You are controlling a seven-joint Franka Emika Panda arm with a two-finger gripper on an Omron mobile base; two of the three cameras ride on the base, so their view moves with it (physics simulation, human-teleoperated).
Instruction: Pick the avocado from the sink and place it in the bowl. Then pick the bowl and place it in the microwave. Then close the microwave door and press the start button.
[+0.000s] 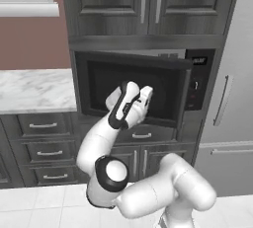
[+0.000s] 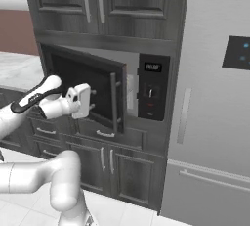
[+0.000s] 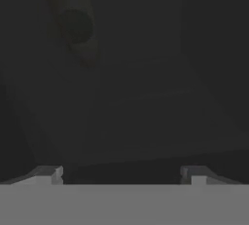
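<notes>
The microwave door stands partly swung in, its handle still away from the black control panel. My gripper is open and held right up against the door's tinted glass, with nothing between its fingers. In the hand view the gripper has its fingertips wide apart before the dark glass. Through the glass a dim round greenish shape, likely the avocado, lies in a paler shape, likely the bowl. The sink is out of view.
A tall grey fridge stands just right of the microwave. Dark wood cabinets hang above it, and drawers sit below. A white marble counter runs off to the left.
</notes>
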